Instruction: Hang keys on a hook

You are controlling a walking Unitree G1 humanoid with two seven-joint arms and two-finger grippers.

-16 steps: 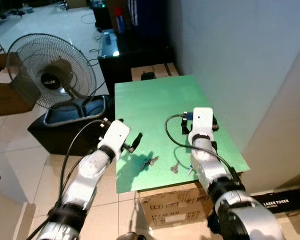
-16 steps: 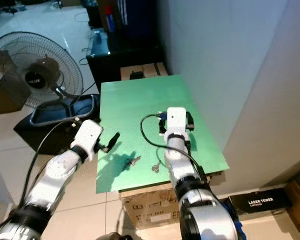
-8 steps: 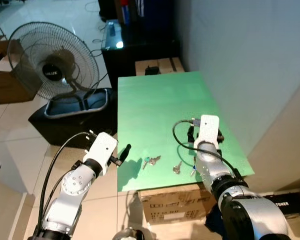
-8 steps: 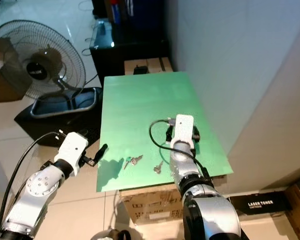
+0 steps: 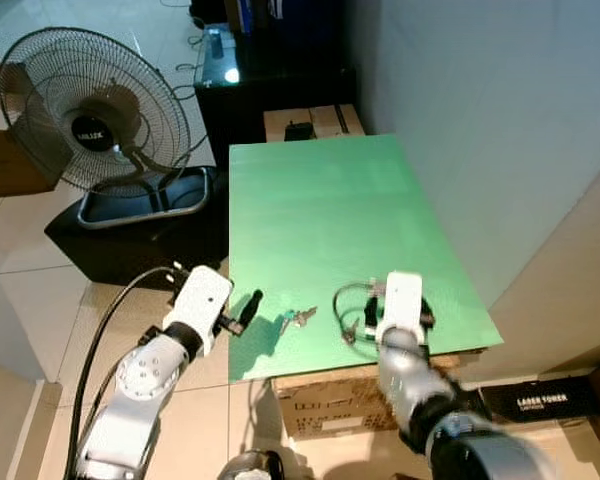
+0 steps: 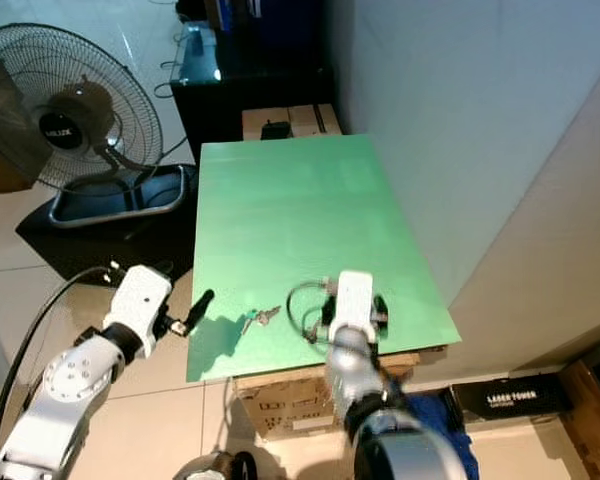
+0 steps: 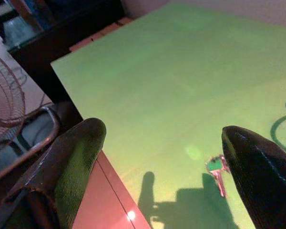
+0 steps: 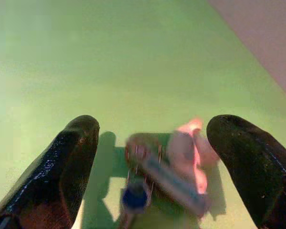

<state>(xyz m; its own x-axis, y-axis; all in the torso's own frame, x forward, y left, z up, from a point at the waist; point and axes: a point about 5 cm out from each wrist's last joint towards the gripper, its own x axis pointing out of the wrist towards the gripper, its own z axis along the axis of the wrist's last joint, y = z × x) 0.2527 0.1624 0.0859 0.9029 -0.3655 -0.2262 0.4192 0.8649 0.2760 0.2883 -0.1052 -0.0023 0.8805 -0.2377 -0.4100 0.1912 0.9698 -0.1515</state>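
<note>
A bunch of keys with a green head (image 5: 298, 318) lies near the front edge of the green table top (image 5: 320, 200). My left gripper (image 7: 162, 138) hovers open just off the table's left front edge, a short way left of those keys (image 7: 217, 168). My right gripper (image 8: 152, 133) is open low over the front right of the table (image 5: 397, 310). Between its fingers lies a second, blurred key bunch with blue and pink parts (image 8: 167, 171).
A standing fan (image 5: 80, 120) and a black tub (image 5: 140, 215) are left of the table. A wall (image 5: 480, 100) runs along its right side. Cardboard boxes (image 5: 330, 400) sit under it, a dark cabinet (image 5: 270, 85) stands behind it, and a toner box (image 5: 550, 400) lies on the floor.
The camera has shifted. My right gripper pulled back toward the front edge and now hangs over the second key bunch. My left gripper drew back off the table to its left front edge.
</note>
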